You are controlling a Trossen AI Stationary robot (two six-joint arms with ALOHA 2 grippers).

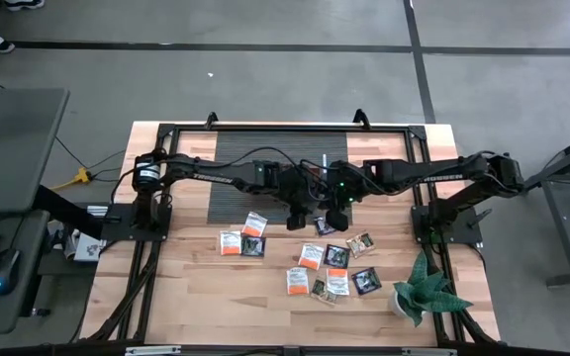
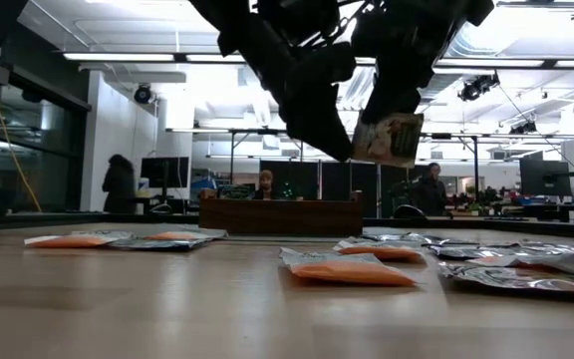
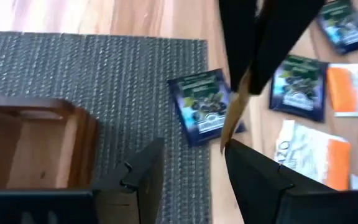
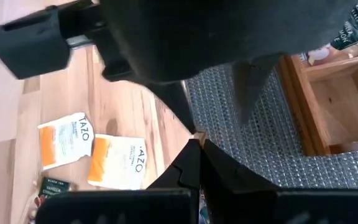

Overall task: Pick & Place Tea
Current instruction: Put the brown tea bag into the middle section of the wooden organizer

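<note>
Butcher-block table (image 1: 196,297), sachets scattered everywhere.
Right gripper (image 2: 392,125) pinches a pale tea sachet (image 2: 389,138) in midair; left gripper (image 3: 188,171) is spread, empty, beside it above the wooden tray (image 3: 33,146).

You see a green plant (image 1: 422,287) lower right | grey mat (image 1: 265,148) top middle | wooden tray (image 3: 33,146) in the middle

The tea packets (image 1: 305,259) lie spread on the counter (image 1: 186,297), in front of the mat (image 1: 255,148). The tray (image 3: 30,149) sits on the mat. A plant (image 1: 422,289) stands right of the packets.
</note>
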